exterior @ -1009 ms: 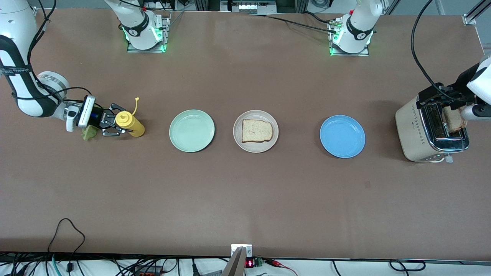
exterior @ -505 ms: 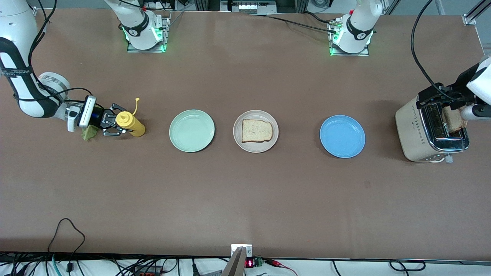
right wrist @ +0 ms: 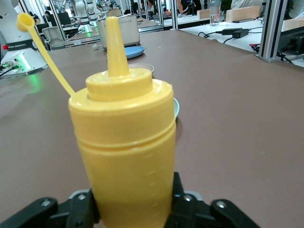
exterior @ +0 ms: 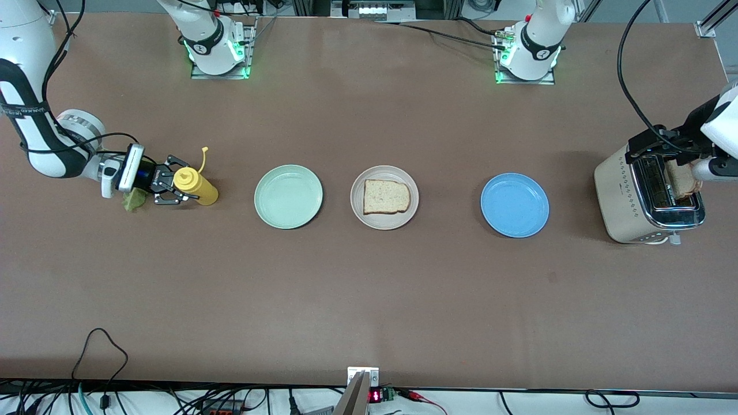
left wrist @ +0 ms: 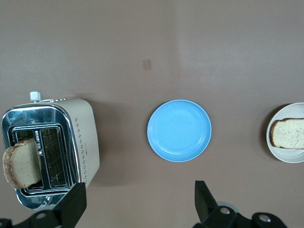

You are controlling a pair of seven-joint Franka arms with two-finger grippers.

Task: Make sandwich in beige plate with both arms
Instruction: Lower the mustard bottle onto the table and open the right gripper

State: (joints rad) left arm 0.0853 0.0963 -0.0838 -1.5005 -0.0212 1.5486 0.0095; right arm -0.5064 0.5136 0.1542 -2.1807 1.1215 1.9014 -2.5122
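A bread slice [exterior: 386, 196] is lying flat in the beige plate [exterior: 384, 170], which is sitting at the middle of the table [exterior: 369, 300] between a green plate [exterior: 288, 196] and a blue plate [exterior: 515, 205]. A second slice [exterior: 682, 180] is standing tilted in a slot of the toaster [exterior: 620, 202] at the left arm's end of the table, with its upper part poking out above the slot. The lettuce [exterior: 134, 200] is lying on the table at the right arm's end, just beside a yellow bottle [exterior: 196, 187] and partly covered by the right gripper.

The right gripper [exterior: 167, 187] is reaching in level with the table and is sitting around the upright bottle, one finger on each side of its body. In the right wrist view the fingers [right wrist: 83, 211] are lying close against the bottle [right wrist: 124, 142], but whether they are squeezing it or standing just free of it cannot be told. The bottle's cap is sticking out on its strap beside the nozzle.

The left gripper [left wrist: 137, 202] is hovering over the toaster [left wrist: 47, 147] with its fingers [left wrist: 202, 199] spread wide and nothing between them. In the left wrist view the blue plate [left wrist: 179, 130] is lying between the toaster and the beige plate [left wrist: 273, 142].
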